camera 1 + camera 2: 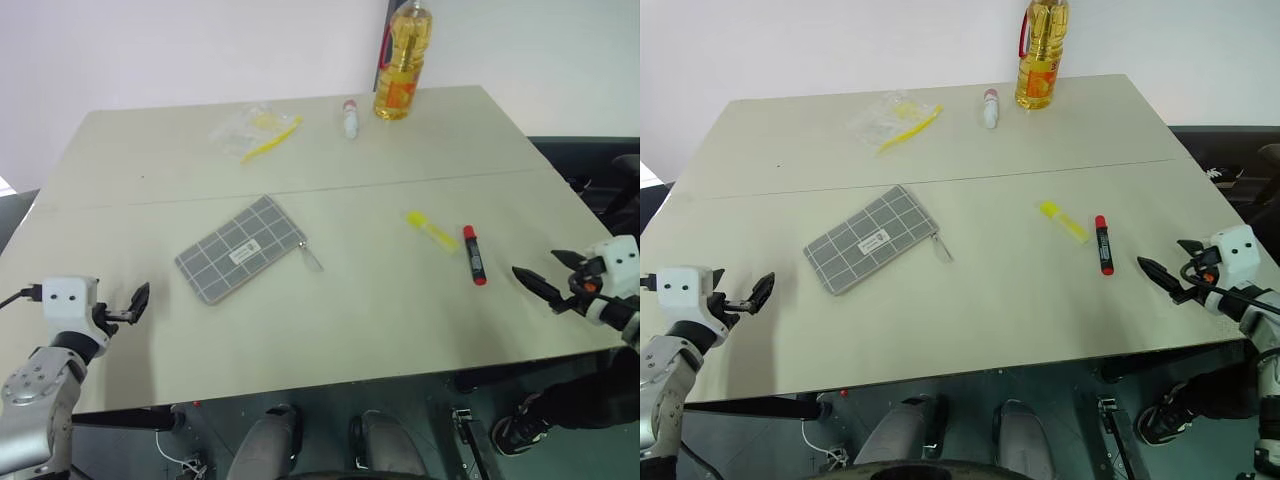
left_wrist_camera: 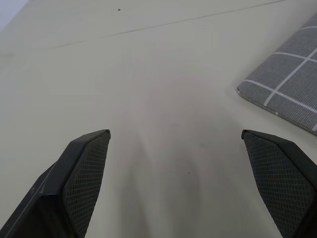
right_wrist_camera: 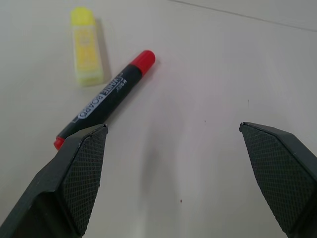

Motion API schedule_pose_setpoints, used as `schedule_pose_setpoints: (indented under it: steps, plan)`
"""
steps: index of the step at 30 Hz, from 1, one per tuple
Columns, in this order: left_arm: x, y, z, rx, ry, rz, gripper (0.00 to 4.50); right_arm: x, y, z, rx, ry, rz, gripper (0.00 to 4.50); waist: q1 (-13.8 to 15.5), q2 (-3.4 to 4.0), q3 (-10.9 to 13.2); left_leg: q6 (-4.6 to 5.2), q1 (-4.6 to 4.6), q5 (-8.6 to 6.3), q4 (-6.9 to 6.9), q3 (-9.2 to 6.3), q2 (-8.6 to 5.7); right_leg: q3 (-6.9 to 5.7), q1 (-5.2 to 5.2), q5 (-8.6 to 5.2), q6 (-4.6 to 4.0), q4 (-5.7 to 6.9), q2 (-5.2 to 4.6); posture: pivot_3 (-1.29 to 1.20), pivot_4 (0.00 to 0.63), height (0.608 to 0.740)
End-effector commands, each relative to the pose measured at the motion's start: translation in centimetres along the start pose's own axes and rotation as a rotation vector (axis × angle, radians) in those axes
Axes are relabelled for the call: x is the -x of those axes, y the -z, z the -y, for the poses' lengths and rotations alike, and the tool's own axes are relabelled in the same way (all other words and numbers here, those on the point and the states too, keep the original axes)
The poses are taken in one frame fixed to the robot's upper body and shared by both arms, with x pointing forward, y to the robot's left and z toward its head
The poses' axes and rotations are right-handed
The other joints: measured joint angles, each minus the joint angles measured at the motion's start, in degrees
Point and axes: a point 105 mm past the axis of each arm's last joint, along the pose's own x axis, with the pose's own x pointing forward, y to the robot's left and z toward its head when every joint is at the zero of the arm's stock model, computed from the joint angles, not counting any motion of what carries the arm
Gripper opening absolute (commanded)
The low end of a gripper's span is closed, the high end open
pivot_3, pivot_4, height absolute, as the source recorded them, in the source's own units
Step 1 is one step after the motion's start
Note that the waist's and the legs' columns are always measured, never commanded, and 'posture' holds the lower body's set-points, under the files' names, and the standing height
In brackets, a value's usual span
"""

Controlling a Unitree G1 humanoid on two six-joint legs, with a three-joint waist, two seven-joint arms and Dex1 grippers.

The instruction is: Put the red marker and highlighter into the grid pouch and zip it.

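Beige table (image 1: pixel 330 310) is spanning most of the scene, with a seam line running across its width. Bottle of yellow oil (image 1: pixel 403 60) with a red handle and orange label is standing upright at the far edge. White tube with a red cap (image 1: pixel 350 118) is lying just to its left. Long thin yellow stick (image 1: pixel 270 140) is lying farther left, resting partly on crumpled clear plastic wrap (image 1: pixel 238 125).

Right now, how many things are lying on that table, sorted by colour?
Yellow: 3, highlighter, oil bottle, wrapped stick
Red: 1, red marker
Grey: 1, grid pouch
White: 1, red-capped tube
Total: 6
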Motion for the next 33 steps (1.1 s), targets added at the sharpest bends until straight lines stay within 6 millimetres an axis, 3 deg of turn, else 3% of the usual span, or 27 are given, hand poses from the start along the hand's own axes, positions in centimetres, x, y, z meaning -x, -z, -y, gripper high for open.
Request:
schedule_pose_setpoints:
  steps: [1,17,28,33]
  plan:
    - [0.1,-1.0,0.1,0.007,-0.001,0.025,4.5,-0.1,-1.3,0.1,0.035,0.002,0.044,4.43,0.01,0.0,0.0,0.0,0.0,0.0,0.0,0.0,0.0,0.0,0.0,0.0,0.0,0.0,0.0,0.0,0.15,0.74]
    - [0.2,-1.3,0.3,-0.005,-0.025,0.035,4.5,-2.4,-3.2,-1.7,0.037,-0.047,0.113,4.43,0.01,0.0,0.0,0.01,0.02,0.0,0.01,0.05,0.0,-0.01,0.0,0.01,0.02,0.01,-0.02,0.0,0.15,0.74]
    - [0.0,-1.1,1.2,-0.036,-0.012,0.052,4.5,-5.7,-6.2,-6.8,0.024,-0.163,0.207,4.43,0.14,-0.01,-0.01,0.01,0.03,0.0,0.02,0.12,0.0,-0.01,-0.02,0.04,0.06,0.04,-0.08,0.0,0.15,0.74]
    - [-0.2,-2.1,1.3,-0.175,0.035,0.077,4.5,-7.2,-7.3,-9.9,0.025,-0.223,0.229,4.43,0.0,-0.02,-0.01,0.0,0.03,0.0,0.01,0.12,0.0,-0.01,-0.03,0.04,0.06,0.03,-0.08,0.0,0.15,0.74]
